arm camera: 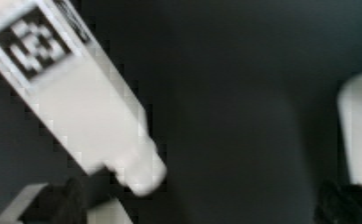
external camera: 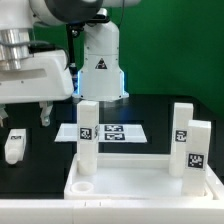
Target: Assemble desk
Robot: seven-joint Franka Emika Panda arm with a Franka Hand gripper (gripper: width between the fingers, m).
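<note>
The desk top (external camera: 130, 186), a white tray with a raised rim, lies in the foreground of the exterior view. Three white tagged legs stand upright in it: one (external camera: 88, 135) at the left, two (external camera: 182, 125) (external camera: 197, 150) at the right. A loose leg (external camera: 13, 146) lies flat on the black table at the exterior view's left. My gripper (external camera: 28, 117) hangs open a little above it, holding nothing. In the wrist view this leg (arm camera: 75, 95) runs diagonally, tag showing, its end close to one finger (arm camera: 57, 203). The gripper (arm camera: 204, 206) is open there too, with black table between the jaws.
The marker board (external camera: 110, 132) lies flat on the table behind the desk top. The white cone-shaped robot base (external camera: 100, 62) stands at the back. A blurred white edge (arm camera: 361, 100) shows at the side of the wrist view.
</note>
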